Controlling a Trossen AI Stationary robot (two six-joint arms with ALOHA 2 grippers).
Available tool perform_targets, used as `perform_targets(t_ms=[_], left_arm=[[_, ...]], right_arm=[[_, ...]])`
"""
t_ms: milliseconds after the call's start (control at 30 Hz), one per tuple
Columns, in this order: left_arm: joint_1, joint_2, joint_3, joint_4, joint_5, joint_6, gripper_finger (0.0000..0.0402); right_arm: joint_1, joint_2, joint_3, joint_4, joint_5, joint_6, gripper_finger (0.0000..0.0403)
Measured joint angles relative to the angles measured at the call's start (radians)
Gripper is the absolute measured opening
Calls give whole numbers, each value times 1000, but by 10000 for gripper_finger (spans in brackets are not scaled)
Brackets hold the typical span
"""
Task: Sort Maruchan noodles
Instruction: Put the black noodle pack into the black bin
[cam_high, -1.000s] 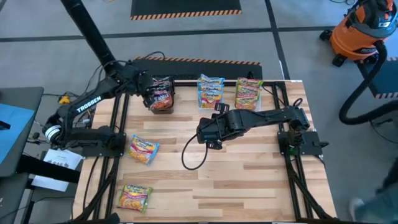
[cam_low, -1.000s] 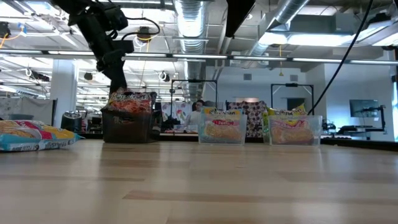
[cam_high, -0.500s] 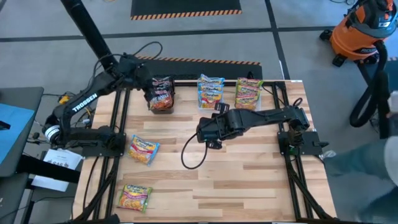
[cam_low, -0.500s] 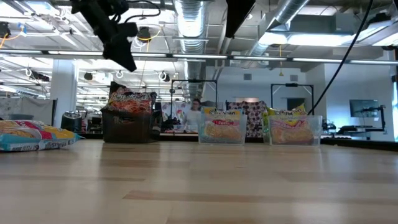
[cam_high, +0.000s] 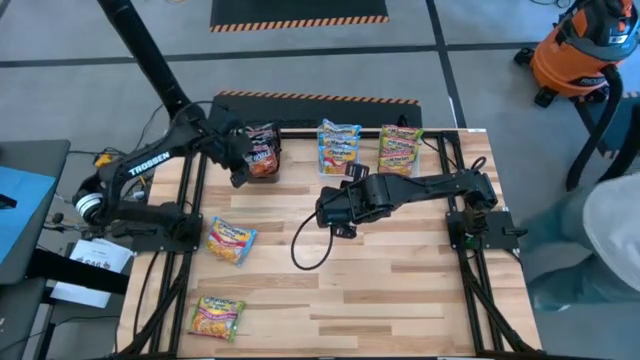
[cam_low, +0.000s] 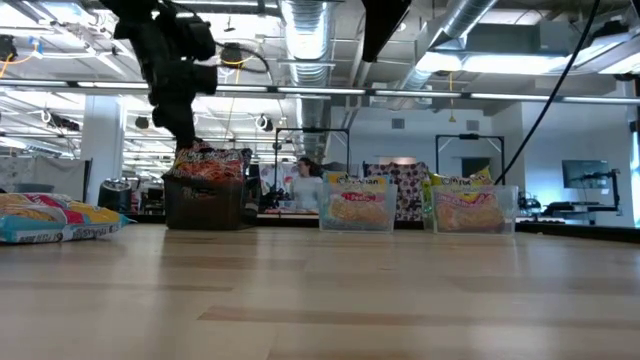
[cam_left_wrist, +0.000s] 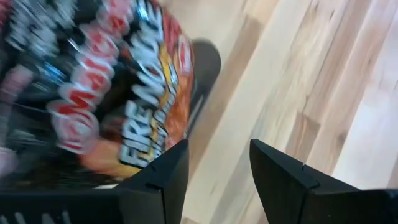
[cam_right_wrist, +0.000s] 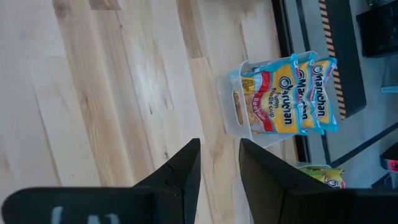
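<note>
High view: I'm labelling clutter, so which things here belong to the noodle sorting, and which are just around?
Job:
- dark packets in black box
- blue-edged packets in tub
- green-edged packets in tub
- two loose packets on table

Around:
- orange vacuum
- loose black cable

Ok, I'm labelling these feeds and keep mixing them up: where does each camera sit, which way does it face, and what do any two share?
High view: overhead, straight down on the table; both arms show.
Low view: table height, level toward the black box and two clear tubs; one arm above the box.
Left wrist view: past the open left gripper at dark packets.
Right wrist view: past the open right gripper at the blue-edged packets' tub.
Shared: high and right wrist views both show that tub.
</note>
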Motion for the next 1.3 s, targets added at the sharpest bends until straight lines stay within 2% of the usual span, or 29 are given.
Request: perform_targets(t_ms=[233,400,533,767,933,1033,1233,1300], left_arm=[[-5,92,-18,15,3,-9,155],[-5,168,-18,49,-58,-9,155],[-5,208,-18,67,-61,2,155],[3,231,-19,134,-70,5,155],[16,231,-19,82,-70,-5,155],[17,231,-19,55,-53,-3,155],[7,226,5,39,94,-38,155],[-1,225,20,39,113,-48,155]], right_arm=[[1,0,0,0,0,0,133],[1,0,0,0,0,2,133],[1,0,0,0,0,1,133],[-4,0,0,0,0,1,133],[-5,0,0,0,0,1,133],[-5,0,0,0,0,0,133],[-5,0,0,0,0,0,133],[-5,0,0,0,0,0,133]])
